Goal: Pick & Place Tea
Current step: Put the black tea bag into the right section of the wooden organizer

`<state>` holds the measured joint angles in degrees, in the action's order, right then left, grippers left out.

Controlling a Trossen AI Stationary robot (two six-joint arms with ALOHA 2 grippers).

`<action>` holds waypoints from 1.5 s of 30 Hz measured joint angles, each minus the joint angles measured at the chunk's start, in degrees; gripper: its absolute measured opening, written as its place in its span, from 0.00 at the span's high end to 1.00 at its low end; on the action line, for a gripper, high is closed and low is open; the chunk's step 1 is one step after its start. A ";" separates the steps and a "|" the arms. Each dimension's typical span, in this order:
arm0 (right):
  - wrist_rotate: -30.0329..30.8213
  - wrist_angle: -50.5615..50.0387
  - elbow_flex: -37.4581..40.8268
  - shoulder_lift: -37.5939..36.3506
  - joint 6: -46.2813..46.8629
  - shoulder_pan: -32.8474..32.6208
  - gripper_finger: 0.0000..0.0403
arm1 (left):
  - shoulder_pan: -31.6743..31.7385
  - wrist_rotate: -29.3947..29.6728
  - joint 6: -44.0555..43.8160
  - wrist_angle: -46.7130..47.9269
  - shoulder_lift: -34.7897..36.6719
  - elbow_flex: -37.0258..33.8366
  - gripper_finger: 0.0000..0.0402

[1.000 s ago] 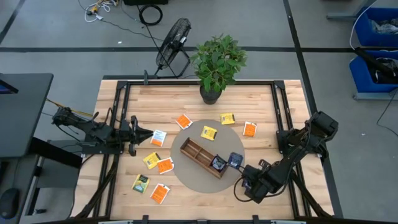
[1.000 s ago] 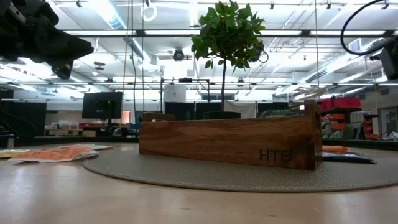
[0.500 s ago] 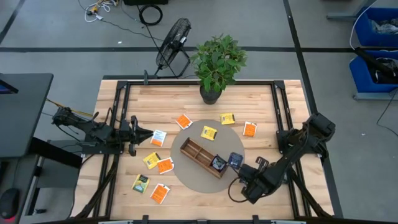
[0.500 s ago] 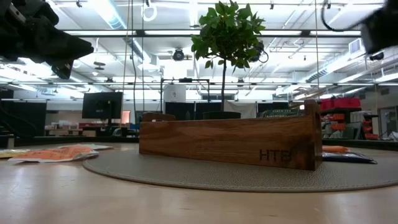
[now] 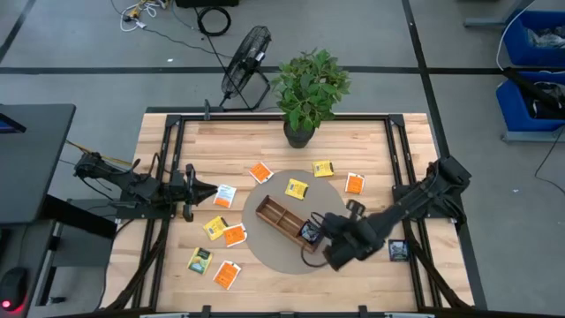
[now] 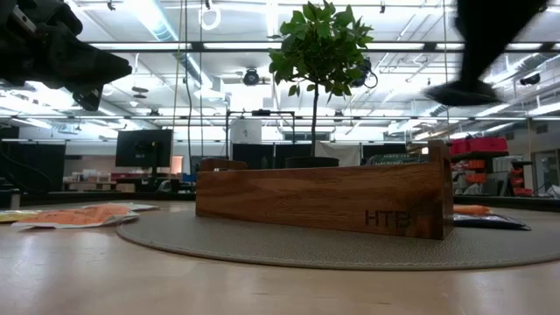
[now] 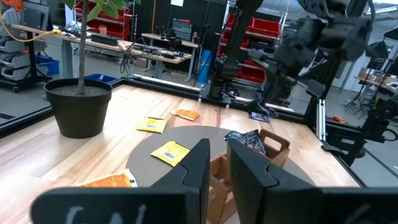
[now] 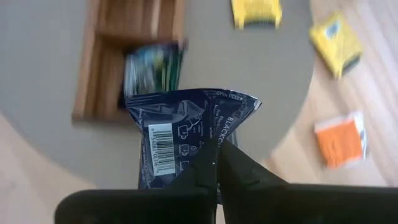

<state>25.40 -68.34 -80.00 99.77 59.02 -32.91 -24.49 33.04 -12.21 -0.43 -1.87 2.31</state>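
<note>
One dark blue sachet is pinched between the closed fingers of the right gripper, at lower centre of the high view, just right of the wooden tray. Orange and yellow sachets lie scattered around. The left gripper is held narrowly parted at left, empty.

The table is showing pale planked wood, the tray darker, smooth-grained wood; the dark blue sachet is looking glossy and crinkled; the round mat is appearing matt grey.
</note>
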 joint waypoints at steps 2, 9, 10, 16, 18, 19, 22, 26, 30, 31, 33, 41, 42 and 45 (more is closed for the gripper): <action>0.26 2.39 -0.32 -0.02 -3.63 2.06 0.99 | 0.00 0.00 0.00 0.00 0.00 0.00 0.86; -1.27 8.50 -0.53 0.19 -10.04 7.17 1.00 | 0.00 0.00 0.00 0.00 0.00 0.00 0.86; -1.81 9.51 -0.54 0.42 -10.58 7.59 1.00 | 0.00 0.00 0.00 0.00 0.00 0.00 0.86; -6.47 12.55 -0.65 4.32 -11.37 8.97 1.00 | 0.00 0.00 -0.02 0.00 0.00 0.00 0.86; -7.13 9.81 -1.40 5.36 -10.03 8.99 1.00 | 0.00 0.00 -0.02 0.00 0.00 0.00 0.86; -6.99 8.48 -2.02 5.80 -9.41 8.99 1.00 | 0.00 0.00 -0.02 0.03 0.00 0.00 0.86; -7.14 6.89 -3.40 6.81 -8.85 8.99 1.00 | 0.00 0.02 0.00 0.04 0.00 0.00 0.86; -7.44 8.05 -3.73 7.07 -9.86 8.99 0.99 | 0.00 0.02 0.79 0.02 0.00 0.00 0.86; -7.97 7.86 -3.73 7.08 -9.56 9.01 0.99 | 0.00 0.00 0.81 0.02 0.00 0.00 0.86; -8.06 7.85 -3.73 7.08 -9.55 9.01 0.98 | 0.00 0.02 0.81 0.02 0.00 0.00 0.86; -8.64 7.85 -3.73 7.08 -9.90 9.01 0.98 | 0.00 0.02 0.84 0.02 0.00 0.00 0.86; -8.95 8.34 -3.73 7.08 -10.01 9.10 0.92 | 0.00 0.01 0.59 0.01 0.00 0.00 0.86; -8.95 8.31 -3.73 7.08 -9.95 9.10 0.90 | 0.00 0.02 0.61 0.00 0.00 0.00 0.86; -8.58 8.34 -3.73 7.08 -9.68 9.10 0.84 | 0.00 0.02 0.72 0.00 0.00 0.00 0.86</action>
<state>16.82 -60.00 -83.72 106.85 49.35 -23.81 -24.49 33.06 -11.49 -0.43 -1.87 2.31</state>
